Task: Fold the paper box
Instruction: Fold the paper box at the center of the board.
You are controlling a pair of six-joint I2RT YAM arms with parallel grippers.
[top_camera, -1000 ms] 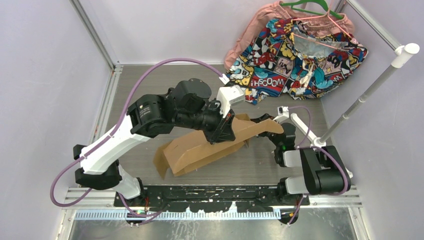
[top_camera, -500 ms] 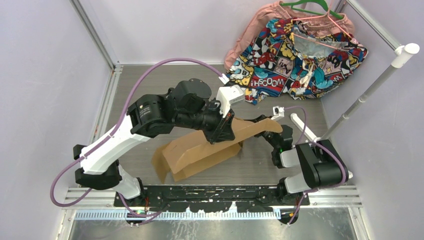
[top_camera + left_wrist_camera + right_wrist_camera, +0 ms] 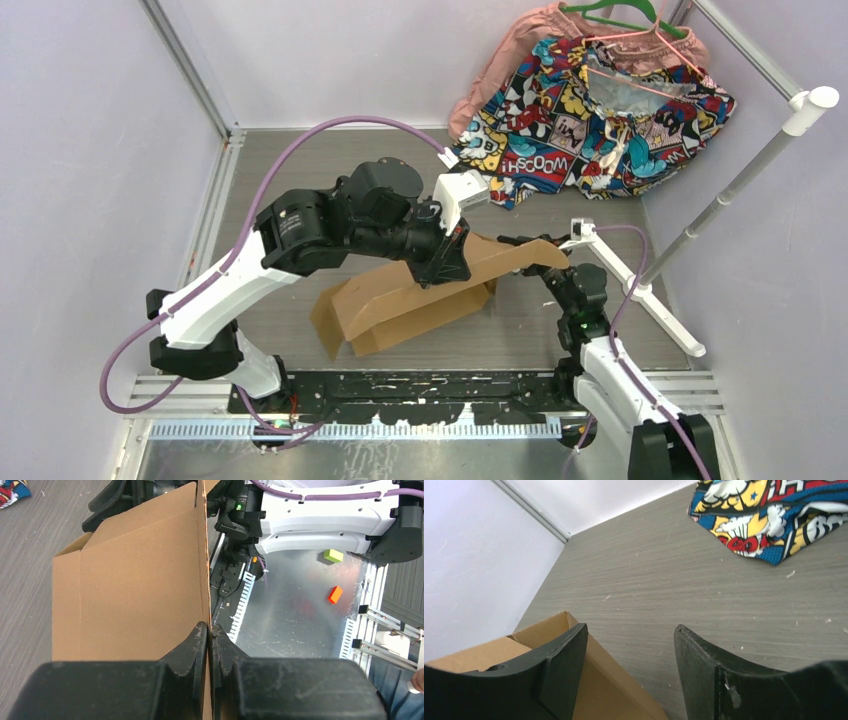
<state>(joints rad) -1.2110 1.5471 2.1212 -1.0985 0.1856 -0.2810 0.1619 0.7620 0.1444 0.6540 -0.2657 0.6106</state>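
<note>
The paper box (image 3: 410, 300) is a brown cardboard sheet, partly folded and tilted up off the table. My left gripper (image 3: 441, 268) is shut on its raised upper panel. In the left wrist view the jaws (image 3: 209, 628) pinch the thin edge of the cardboard (image 3: 135, 590). My right gripper (image 3: 522, 246) is at the box's right end flap, open. In the right wrist view its fingers (image 3: 629, 630) stand wide apart. The left fingertip (image 3: 561, 665) lies over a cardboard corner (image 3: 599, 685), and bare table shows between the fingers.
A comic-print cloth (image 3: 600, 115) on a hanger lies at the back right, and its corner (image 3: 774, 520) shows in the right wrist view. A white pole (image 3: 740, 180) leans along the right side. A green block (image 3: 333, 555) and an orange block (image 3: 336, 594) lie on the metal floor.
My right arm has swung its elbow from the right side down toward the near edge, with the gripper staying at the box's right end. The box shifted slightly right. The left gripper held still.
</note>
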